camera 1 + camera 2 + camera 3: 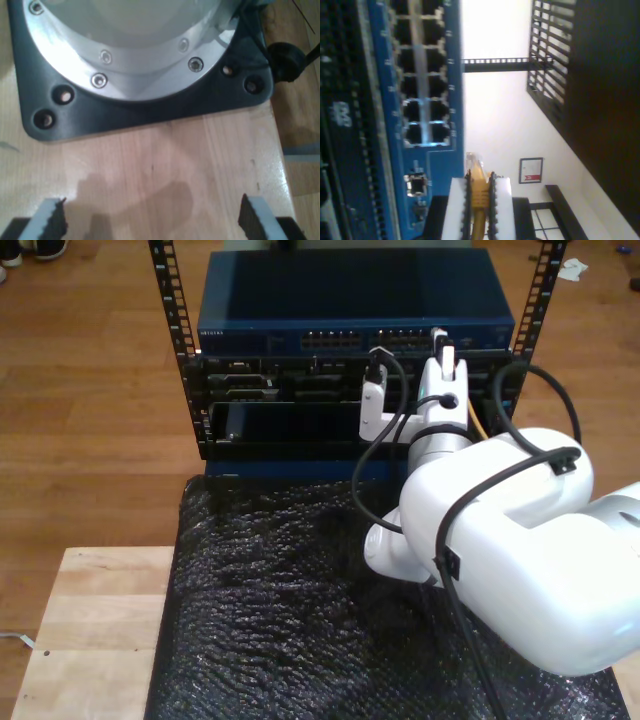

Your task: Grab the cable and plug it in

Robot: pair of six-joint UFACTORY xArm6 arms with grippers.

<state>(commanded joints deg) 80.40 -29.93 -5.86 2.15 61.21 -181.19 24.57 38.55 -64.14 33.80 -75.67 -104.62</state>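
- Cable (479,192) is clamped between the pads of my second gripper (479,200), clear plug (472,161) sticking out past the fingertips, just beside the blue switch (440,75) face.
- Step in hand, I'd say: lining up for insertion. Plug is not in a socket yet.
- Next move needs plug squared to an empty port (441,132), then a straight push.
- Rack (190,390) holds the switch on top.
- My first gripper (152,220): jaws spread, nothing in them, over the wooden table (165,160) by an arm base (150,107).
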